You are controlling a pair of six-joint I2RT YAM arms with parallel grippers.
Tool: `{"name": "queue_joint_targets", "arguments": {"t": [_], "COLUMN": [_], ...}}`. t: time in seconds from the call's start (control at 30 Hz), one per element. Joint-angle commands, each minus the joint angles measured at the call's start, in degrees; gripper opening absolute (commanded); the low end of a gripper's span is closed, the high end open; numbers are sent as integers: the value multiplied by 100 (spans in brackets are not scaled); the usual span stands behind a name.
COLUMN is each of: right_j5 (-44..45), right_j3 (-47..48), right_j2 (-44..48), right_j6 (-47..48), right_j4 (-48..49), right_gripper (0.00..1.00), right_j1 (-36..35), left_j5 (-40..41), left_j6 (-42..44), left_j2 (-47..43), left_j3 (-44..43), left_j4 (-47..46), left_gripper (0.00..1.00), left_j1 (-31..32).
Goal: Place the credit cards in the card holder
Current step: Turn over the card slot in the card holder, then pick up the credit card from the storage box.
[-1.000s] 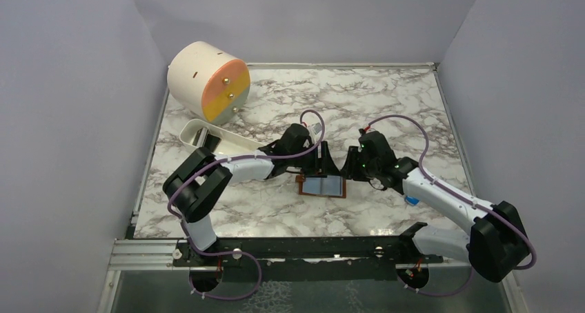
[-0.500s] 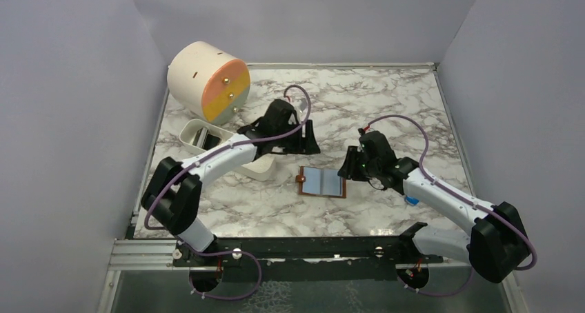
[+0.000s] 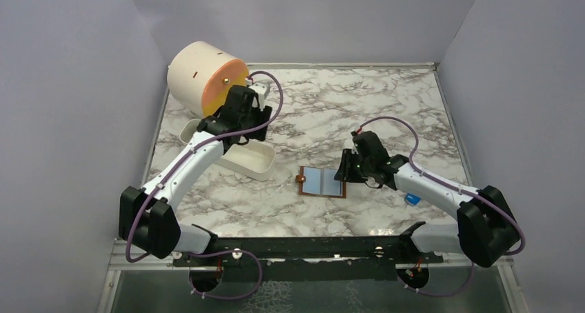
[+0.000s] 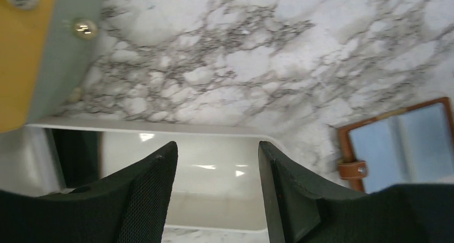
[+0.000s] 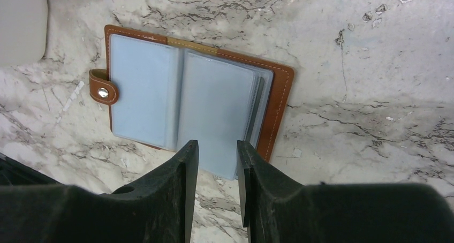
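The card holder (image 3: 322,183) lies open and flat on the table (image 3: 359,106), near the middle. Its pale blue pockets face up. Its round snap tab (image 5: 101,92) sticks out on the left edge.

The right gripper (image 5: 217,154) is at the right side of the holder. Its tips sit at the near edge of the right blue page. There is only a thin gap between its fingers (image 5: 179,189). No card is in them. I cannot tell if they touch the page.

The left gripper (image 4: 217,162) is over the white tray (image 3: 252,161), to the left of the holder. Its fingers (image 4: 142,200) are wide apart and hold nothing. Something dark stands at one end of the tray. It may be the cards (image 4: 75,156), but I cannot tell.

A big round drum (image 3: 200,75) with an orange face sits at the far left, behind the tray. A small blue block (image 3: 412,199) lies by the right arm.
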State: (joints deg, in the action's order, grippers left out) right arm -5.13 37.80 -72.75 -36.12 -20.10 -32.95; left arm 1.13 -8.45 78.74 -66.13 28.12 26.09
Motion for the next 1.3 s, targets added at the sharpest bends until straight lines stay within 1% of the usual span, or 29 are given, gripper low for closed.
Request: {"name": "queue_joint_targets", "arguments": {"t": [0.0, 0.1, 0.17, 0.27, 0.47, 0.57, 0.67, 0.93, 1.17, 1.27], "right_j5": [-220, -262, -297, -330, -407, -466, -497, -542, -537, -577], "right_j3": [196, 311, 364, 338, 247, 241, 292, 457, 384, 408], "right_j2": [-51, -183, -263, -285, -373, -402, -408, -294, -222, -306], "right_j6": [222, 320, 365, 369, 344, 434, 533, 765, 743, 780], "right_j4": [190, 147, 133, 173, 256, 278, 212, 70, 121, 147], "right_gripper": [33, 33, 33, 33, 33, 33, 33, 33, 33, 33], "right_j1": [-27, -30, -28, -22, -27, -27, -28, -27, -25, -26], "left_j5": [1040, 1063, 922, 874, 1320, 1593, 1639, 1623, 1994, 1905], "left_j6": [1013, 1186, 1264, 1368, 1449, 1608, 1715, 1935, 2071, 2182], "left_j2": [-256, -227, -139, 14, 361, 424, 413, 378, 717, 913], "left_j3": [-41, -14, 31, 86, 242, 366, 515, 1234, 1130, 1059], "left_j4": [292, 300, 306, 296, -79, -266, -469, -1327, -1565, -1655], "left_gripper": [59, 59, 59, 57, 53, 52, 52, 52, 55, 52], "left_j1": [-603, -1162, -1526, -1838, -2109, -2187, -2264, -2340, -2366, -2368]}}
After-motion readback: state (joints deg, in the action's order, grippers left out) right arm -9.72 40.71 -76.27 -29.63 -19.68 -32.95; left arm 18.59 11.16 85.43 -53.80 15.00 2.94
